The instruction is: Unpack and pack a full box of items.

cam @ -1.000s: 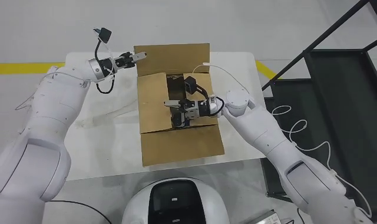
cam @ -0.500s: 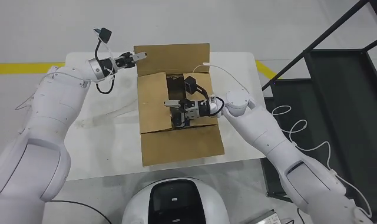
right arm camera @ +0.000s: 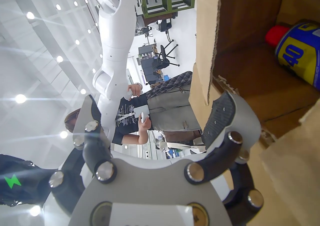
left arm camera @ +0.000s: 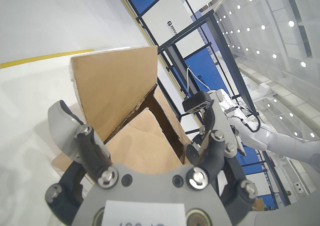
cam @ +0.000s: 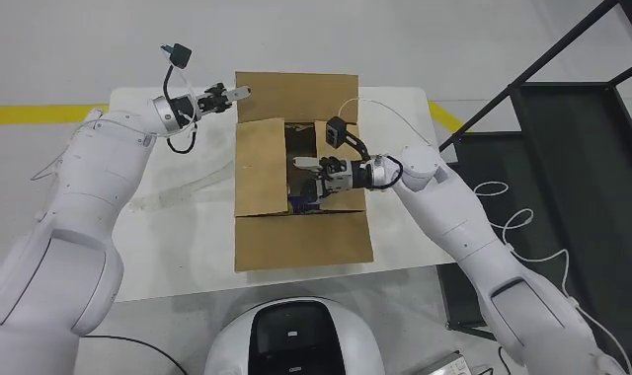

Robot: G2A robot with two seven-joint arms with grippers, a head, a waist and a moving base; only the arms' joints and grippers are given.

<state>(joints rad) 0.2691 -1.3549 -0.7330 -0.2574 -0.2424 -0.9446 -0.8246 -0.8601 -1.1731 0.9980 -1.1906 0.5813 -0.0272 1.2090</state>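
Packing seems underway: the box (cam: pixel 296 247) sits mid-frame on the desk (cam: pixel 188 257), flaps open. The right end effector (cam: pixel 307 175), wide open and empty, hangs at its opening; it is pulling back, leaving the can (right arm camera: pixel 297 54) inside. The left end effector (cam: pixel 229 93), upper left, gapes empty.

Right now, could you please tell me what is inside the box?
A blue-and-yellow can with a red cap lies in the box. The flaps and the right gripper cover the rest, so other items cannot be seen.

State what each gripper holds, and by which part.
Nothing: left gripper and right gripper are both open, the right at the opening of the brown cardboard box.
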